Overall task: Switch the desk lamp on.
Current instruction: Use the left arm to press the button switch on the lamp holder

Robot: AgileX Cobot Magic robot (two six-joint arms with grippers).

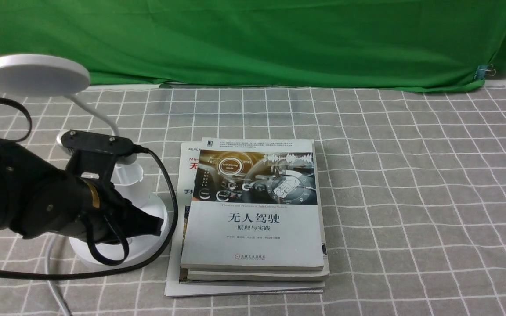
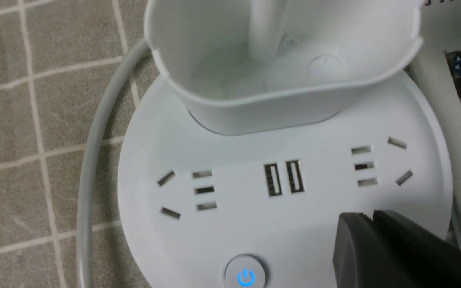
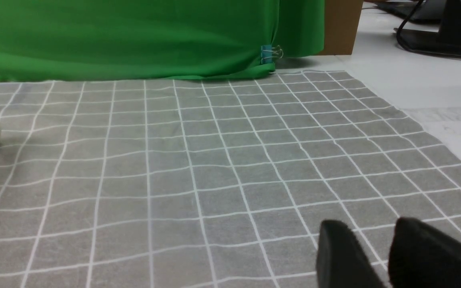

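Note:
The white desk lamp (image 1: 35, 74) stands at the left, its disc head on a bendy neck over a cup holder (image 1: 128, 173) and a round base (image 1: 147, 254). In the left wrist view the base (image 2: 254, 224) shows sockets, two USB ports and a blue-lit power button (image 2: 245, 276). My left gripper (image 1: 160, 224) is shut and empty, its tip (image 2: 368, 216) low over the base beside the blue button; I cannot tell if it touches. A second button is hidden. My right gripper (image 3: 368, 230) is slightly open and empty over bare cloth, out of the front view.
A stack of books (image 1: 253, 210) lies right beside the lamp base. The lamp's grey cord (image 1: 53, 281) runs off the front edge. A grey checked cloth (image 1: 411, 197) covers the table, with a green backdrop (image 1: 253, 39) behind.

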